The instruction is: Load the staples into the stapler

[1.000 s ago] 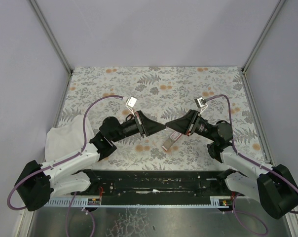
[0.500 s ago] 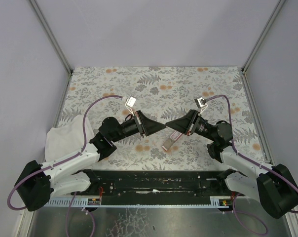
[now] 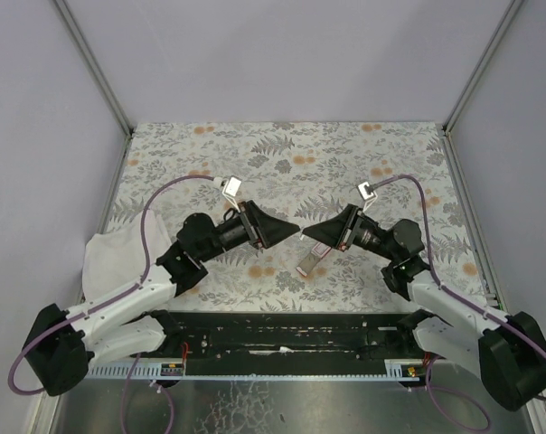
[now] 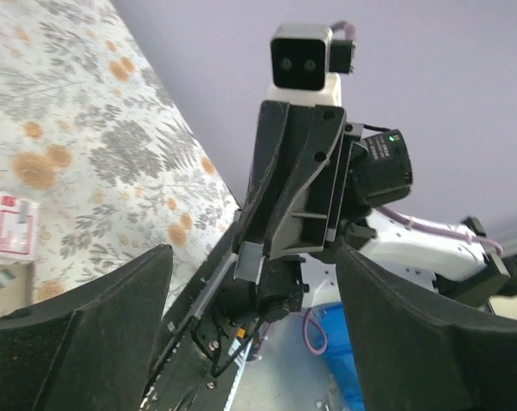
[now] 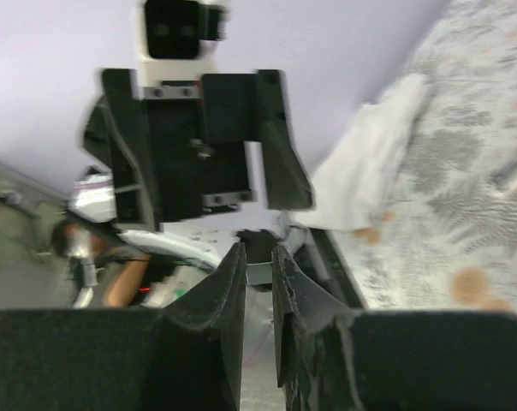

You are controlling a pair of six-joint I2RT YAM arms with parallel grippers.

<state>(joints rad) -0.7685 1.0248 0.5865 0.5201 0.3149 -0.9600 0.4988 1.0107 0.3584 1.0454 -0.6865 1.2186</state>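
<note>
Left gripper (image 3: 291,231) hangs in the air over the middle of the table (image 3: 345,154), fingers spread wide and holding nothing, its tips nose to nose with the right gripper (image 3: 310,237). The right one is nearly closed, pinching a small grey strip (image 4: 248,259) at its very tip – a stick of staples, I'd say, though it's too small to be sure. My read: the strip now rides with the right arm alone, so the step is carrying it to the stapler. To do that well, the left arm should pull straight back first so its open fingers don't clip the strip. The right should keep a steady pinch and hold the strip level, since it's gripped only at the fingertips and could swivel or snap. I can't spot the stapler in any view, so where the strip has to go is unclear from here. The rest of the staples sit on the table just beneath and slightly right of the meeting point. From the left wrist camera the red box (image 4: 10,224) lies flat – small, with a pale label on top – and a tan tray (image 4: 0,278) pokes out of its near end. What's inside the tray can't be made out. The strip itself is tiny, dull grey and straight, barely wider than the fingertip.
</note>
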